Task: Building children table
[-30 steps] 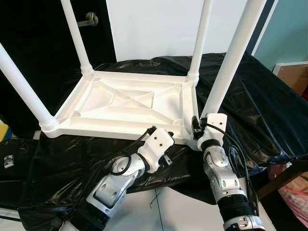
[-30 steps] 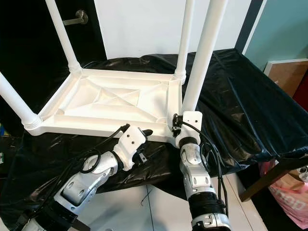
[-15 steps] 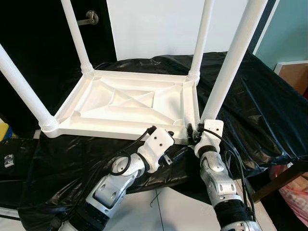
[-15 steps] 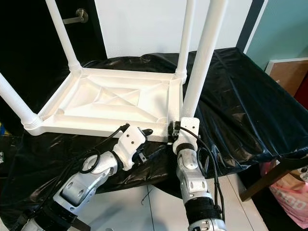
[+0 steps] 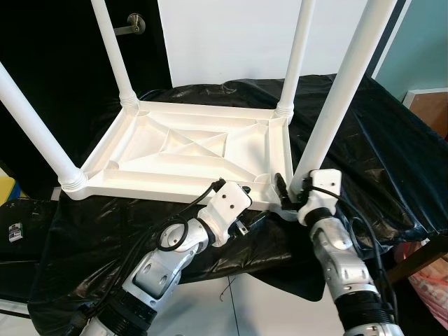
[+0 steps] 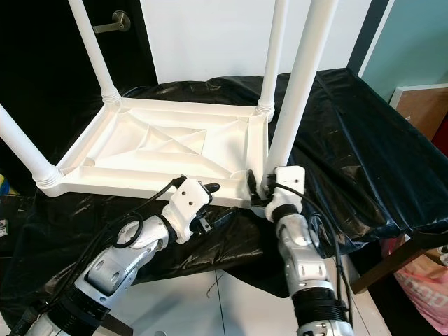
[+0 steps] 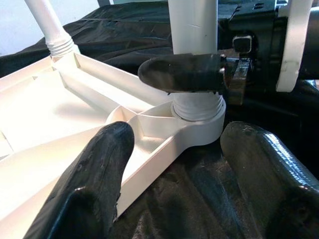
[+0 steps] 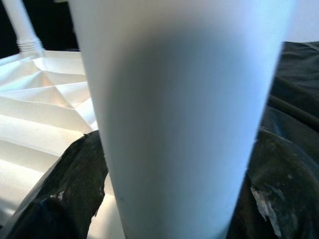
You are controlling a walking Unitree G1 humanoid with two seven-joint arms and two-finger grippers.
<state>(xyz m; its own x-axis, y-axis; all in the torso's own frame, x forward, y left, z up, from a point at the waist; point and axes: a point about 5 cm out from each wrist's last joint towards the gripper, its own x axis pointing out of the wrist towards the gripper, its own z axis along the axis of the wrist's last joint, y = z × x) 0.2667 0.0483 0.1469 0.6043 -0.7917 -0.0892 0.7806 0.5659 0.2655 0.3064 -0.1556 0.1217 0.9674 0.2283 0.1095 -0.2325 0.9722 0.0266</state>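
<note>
Table top point(image 5: 189, 150), four legs upright

Upturned table point(image 5: 189, 150) on sheet point(image 5: 364, 140), legs up, door point(image 5: 63, 63) behind-left

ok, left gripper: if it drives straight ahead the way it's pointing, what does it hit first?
Most likely the table corner where the near leg screws in. The open left gripper aims at that socket, with the right gripper's finger across the leg just above. Depth is hard to judge.
</note>
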